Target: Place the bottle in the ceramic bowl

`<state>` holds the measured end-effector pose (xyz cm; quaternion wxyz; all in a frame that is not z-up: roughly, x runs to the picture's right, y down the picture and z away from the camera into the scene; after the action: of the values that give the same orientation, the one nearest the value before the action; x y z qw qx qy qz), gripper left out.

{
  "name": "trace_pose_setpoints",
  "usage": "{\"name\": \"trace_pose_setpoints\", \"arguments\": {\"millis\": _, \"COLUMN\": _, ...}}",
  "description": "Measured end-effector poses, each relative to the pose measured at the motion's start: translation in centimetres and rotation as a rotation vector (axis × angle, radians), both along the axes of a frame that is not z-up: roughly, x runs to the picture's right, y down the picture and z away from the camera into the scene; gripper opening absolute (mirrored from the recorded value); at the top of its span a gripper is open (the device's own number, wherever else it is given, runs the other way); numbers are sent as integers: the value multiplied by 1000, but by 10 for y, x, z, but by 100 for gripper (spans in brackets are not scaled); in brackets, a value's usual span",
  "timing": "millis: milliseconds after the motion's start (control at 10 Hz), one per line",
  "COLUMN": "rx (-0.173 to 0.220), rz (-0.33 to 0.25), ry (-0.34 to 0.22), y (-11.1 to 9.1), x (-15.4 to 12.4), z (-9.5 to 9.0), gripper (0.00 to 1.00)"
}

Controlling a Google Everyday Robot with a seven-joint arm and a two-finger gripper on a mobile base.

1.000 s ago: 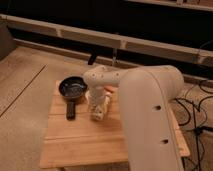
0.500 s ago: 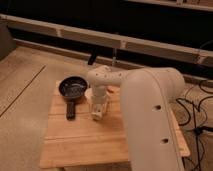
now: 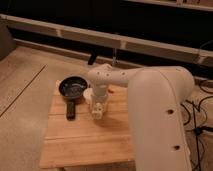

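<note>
No text, brand, number or sign can be read anywhere. The bottle (image 3: pixel 98 111) shows only a pale blur with no letters that can be made out. The ceramic bowl (image 3: pixel 73 88), near the far left corner of the wooden surface (image 3: pixel 85 142), bears no marking. The robot's white arm (image 3: pixel 150 100) carries no legible lettering either. The jaws are down at the bottle, towards the far edge of the surface and about midway between its left and right edges, just right of the bowl.
</note>
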<state>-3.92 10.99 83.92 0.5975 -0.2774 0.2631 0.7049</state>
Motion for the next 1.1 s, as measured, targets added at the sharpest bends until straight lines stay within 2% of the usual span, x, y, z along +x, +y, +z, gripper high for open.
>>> {"name": "trace_pose_setpoints", "arguments": {"millis": 200, "rx": 56, "rz": 2, "ry": 15, "y": -18, "x": 4, "z": -21, "gripper": 0}}
{"name": "trace_pose_setpoints", "arguments": {"millis": 500, "rx": 164, "rz": 11, "ry": 42, "y": -50, "x": 5, "z": -62, "gripper": 0}}
{"name": "trace_pose_setpoints", "arguments": {"millis": 700, "rx": 247, "rz": -27, "ry": 27, "y": -77, "x": -3, "z": -89, "gripper": 0}}
{"name": "trace_pose_setpoints", "arguments": {"millis": 800, "rx": 286, "rz": -56, "ry": -4, "y": -92, "x": -15, "z": -100, "gripper": 0}}
{"name": "trace_pose_setpoints", "arguments": {"millis": 900, "rx": 301, "rz": -68, "ry": -25, "y": -98, "x": -23, "z": -104, "gripper": 0}}
{"name": "trace_pose_setpoints", "arguments": {"millis": 1100, "rx": 298, "rz": -69, "ry": -16, "y": -97, "x": -17, "z": -104, "gripper": 0}}
